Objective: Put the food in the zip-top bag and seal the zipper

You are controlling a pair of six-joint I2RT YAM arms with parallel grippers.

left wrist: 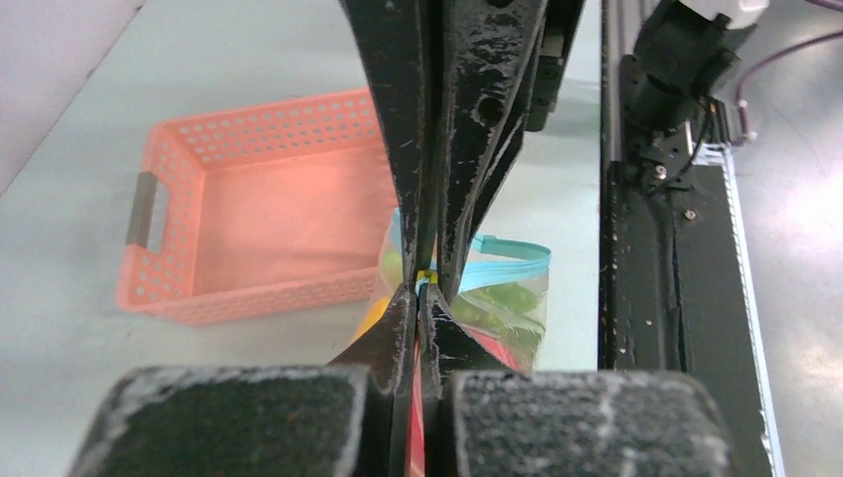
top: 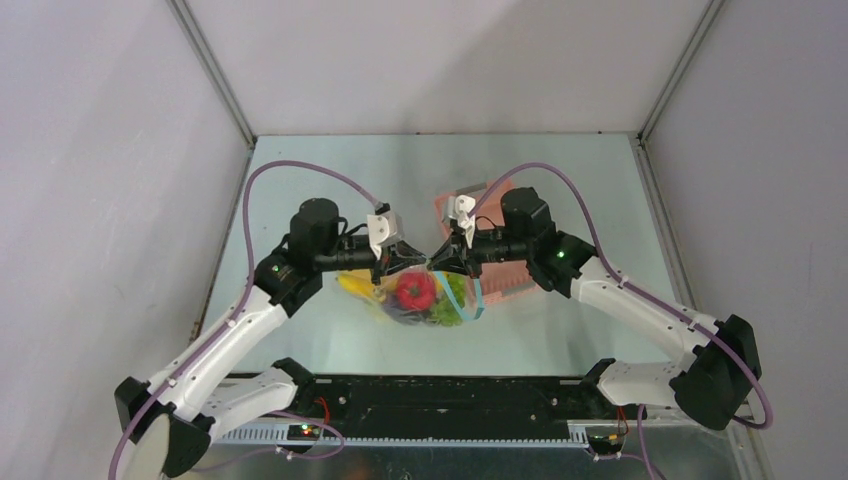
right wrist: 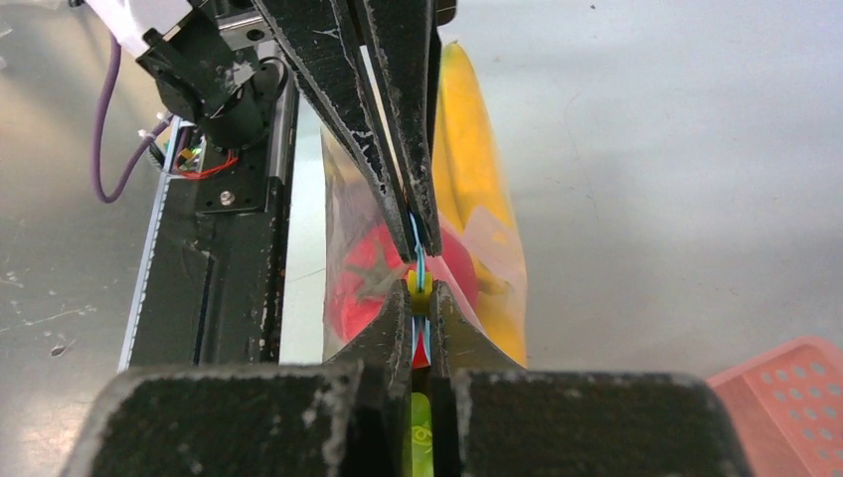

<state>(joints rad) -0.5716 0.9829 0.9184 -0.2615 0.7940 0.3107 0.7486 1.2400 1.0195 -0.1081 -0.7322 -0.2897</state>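
Observation:
The clear zip-top bag (top: 392,300) hangs between my two grippers over the table's middle. It holds the food: a red round fruit (top: 415,290), a yellow banana (top: 353,284) and green pieces (top: 446,312). My left gripper (top: 419,262) and right gripper (top: 444,262) meet tip to tip, both shut on the bag's light blue zipper (top: 472,292). In the left wrist view my left gripper (left wrist: 418,294) pinches the strip (left wrist: 509,266). In the right wrist view my right gripper (right wrist: 420,290) clamps the strip and a small yellow piece, with the red fruit (right wrist: 356,286) and banana (right wrist: 473,149) behind.
The pink plastic basket (top: 510,270) stands on the table behind and to the right of the bag, under the right arm. In the left wrist view the basket (left wrist: 253,209) shows nothing inside. The black base rail (top: 440,400) runs along the near edge.

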